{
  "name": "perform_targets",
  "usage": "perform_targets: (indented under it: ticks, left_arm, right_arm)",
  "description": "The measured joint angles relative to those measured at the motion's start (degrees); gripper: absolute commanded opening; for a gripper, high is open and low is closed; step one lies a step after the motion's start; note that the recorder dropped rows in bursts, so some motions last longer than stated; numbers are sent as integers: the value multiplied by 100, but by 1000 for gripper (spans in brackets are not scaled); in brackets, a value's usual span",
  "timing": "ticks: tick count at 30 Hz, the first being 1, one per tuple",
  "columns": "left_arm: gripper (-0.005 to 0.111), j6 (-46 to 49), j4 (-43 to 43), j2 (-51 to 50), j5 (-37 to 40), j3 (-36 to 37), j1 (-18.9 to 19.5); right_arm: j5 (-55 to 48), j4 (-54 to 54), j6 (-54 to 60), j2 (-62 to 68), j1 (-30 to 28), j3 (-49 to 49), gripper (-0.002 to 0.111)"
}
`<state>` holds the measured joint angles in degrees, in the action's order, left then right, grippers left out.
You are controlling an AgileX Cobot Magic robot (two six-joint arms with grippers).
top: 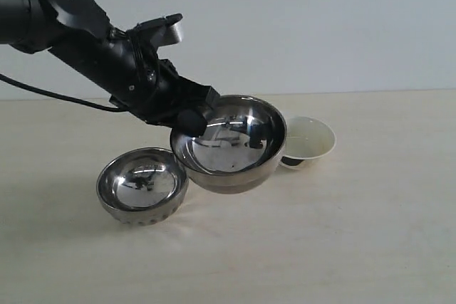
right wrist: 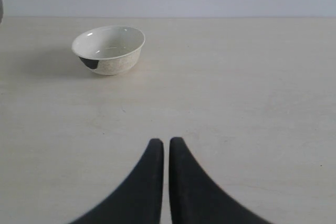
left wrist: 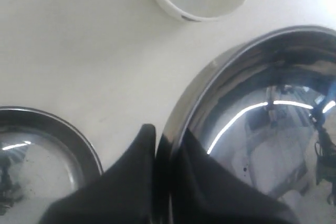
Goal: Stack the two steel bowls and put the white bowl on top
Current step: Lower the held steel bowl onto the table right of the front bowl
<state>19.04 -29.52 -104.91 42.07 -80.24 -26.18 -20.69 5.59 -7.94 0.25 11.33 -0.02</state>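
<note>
Exterior view: your left pincer (top: 192, 120) pinches the rim of a shiny round steel bowl (top: 235, 144) beside its twin (top: 142, 184); right pincer (right wrist: 166, 142) closed, empty.

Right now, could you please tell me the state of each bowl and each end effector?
held steel bowl: tilted, empty, clamped at its rim.
left end effector: shut on that rim.
second steel bowl: upright on table, empty, unstacked.
white bowl: upright, empty, untouched.
right end effector: shut, holding nothing.
</note>
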Motion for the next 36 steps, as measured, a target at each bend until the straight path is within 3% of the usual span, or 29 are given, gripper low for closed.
perform_targets:
  ticks: [13, 29, 36]
  left_arm:
    - [4, 331, -360, -956, -58, 71, -22]
    - [4, 523, -490, -1300, -425, 71, -22]
    - [4, 523, -787, -1300, -397, 71, 185]
  right_arm:
    - [0, 0, 0, 0, 0, 0, 0]
    - [0, 0, 0, 0, 0, 0, 0]
    - [0, 0, 0, 0, 0, 0, 0]
